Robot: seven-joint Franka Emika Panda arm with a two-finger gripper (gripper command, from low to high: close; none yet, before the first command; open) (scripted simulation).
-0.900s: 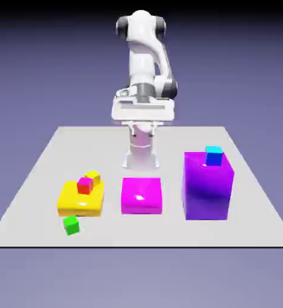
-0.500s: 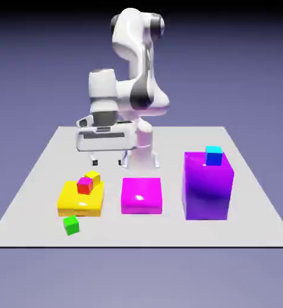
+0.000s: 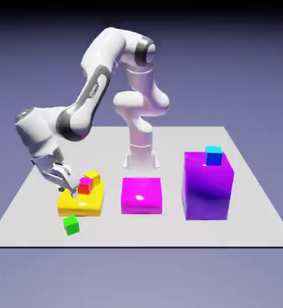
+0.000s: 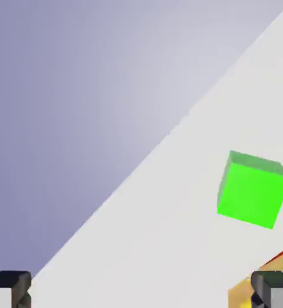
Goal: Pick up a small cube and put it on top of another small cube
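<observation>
The task is only just getting under way. The small green cube (image 3: pixel 71 225) is sitting untouched on the surface (image 3: pixel 167 228) in the lower left of the exterior view, just in front of the yellow block (image 3: pixel 77 201), which is carrying a small red cube (image 3: pixel 84 185) and a small yellow cube (image 3: pixel 93 177). The end effector (image 3: pixel 68 191) is hovering tilted beside the yellow block, fingers spread wide and gripping nothing. Grasping, lifting and stacking are all remaining.

The grey table (image 3: pixel 252 207) bears yellow (image 3: pixel 80 203), magenta (image 3: pixel 142 195), purple blocks (image 3: pixel 208 185) and the small green cube (image 3: pixel 71 225).
</observation>
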